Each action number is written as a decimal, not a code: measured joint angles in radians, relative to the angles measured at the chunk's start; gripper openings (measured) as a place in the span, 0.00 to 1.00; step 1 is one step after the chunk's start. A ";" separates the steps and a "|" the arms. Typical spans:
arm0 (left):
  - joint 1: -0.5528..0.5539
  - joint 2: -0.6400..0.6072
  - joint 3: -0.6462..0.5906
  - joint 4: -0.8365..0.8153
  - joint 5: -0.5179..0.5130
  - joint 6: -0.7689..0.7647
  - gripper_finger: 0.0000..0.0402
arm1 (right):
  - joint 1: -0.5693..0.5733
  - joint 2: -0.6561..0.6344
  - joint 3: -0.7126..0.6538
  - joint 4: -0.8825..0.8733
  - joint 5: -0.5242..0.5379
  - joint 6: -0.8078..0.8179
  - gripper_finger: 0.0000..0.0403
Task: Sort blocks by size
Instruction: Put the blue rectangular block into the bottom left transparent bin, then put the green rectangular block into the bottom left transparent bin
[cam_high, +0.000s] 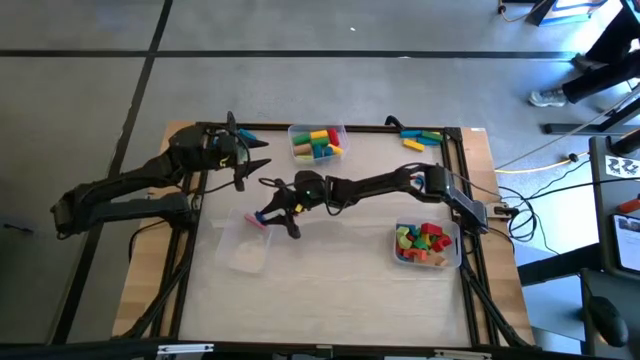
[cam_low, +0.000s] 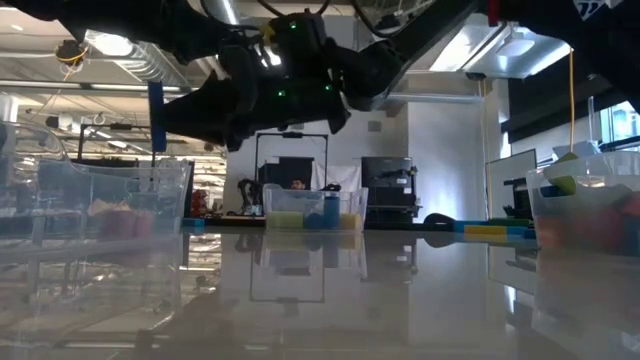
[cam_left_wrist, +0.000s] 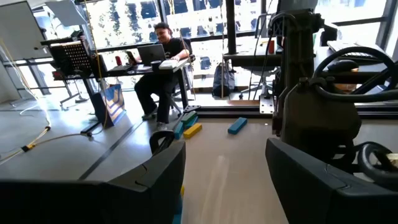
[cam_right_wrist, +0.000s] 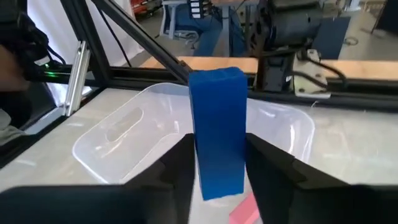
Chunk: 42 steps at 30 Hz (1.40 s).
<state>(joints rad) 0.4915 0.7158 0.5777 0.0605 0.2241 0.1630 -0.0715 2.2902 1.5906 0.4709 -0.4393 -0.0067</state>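
Note:
My right gripper (cam_high: 272, 212) reaches from the table's right to the near left part and is shut on a blue block (cam_right_wrist: 216, 124). It holds the block above a clear bin (cam_right_wrist: 124, 134), also seen from above as the clear bin (cam_high: 245, 248). A pink block (cam_right_wrist: 245, 208) lies just below the blue one, at the bin's corner (cam_high: 258, 220). My left gripper (cam_left_wrist: 224, 180) waits open at the far left (cam_high: 240, 160), with nothing between its fingers. My right gripper pinches the blue block between its two fingers, on two opposite long sides near the block's lower end (cam_right_wrist: 217, 180). The fingers come nearly level from the table's right and lie across the block. The block stands upright, lifted clear over the bin.
A bin of long blocks (cam_high: 318, 140) stands at the far middle. Another bin, holding small chunks (cam_high: 428, 245), stands near right. Loose blue, yellow and green bars (cam_high: 420, 138) lie at the far right edge. A dark frame (cam_high: 190, 250) runs round the table.

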 joint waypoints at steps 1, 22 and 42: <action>0.000 0.000 0.000 0.000 0.000 -0.001 0.54 | 0.000 0.000 0.000 -0.009 0.000 0.001 0.38; 0.000 0.000 0.000 -0.024 0.000 0.002 0.54 | -0.101 -0.364 0.001 -0.880 0.296 -0.088 0.57; 0.000 0.130 0.000 0.034 -0.028 0.009 0.54 | -0.679 -0.467 0.000 -1.448 0.398 -0.250 0.58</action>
<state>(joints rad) 0.4911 0.8459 0.5774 0.0946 0.1957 0.1719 -0.7508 1.8233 1.5906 -0.9774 -0.0414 -0.2572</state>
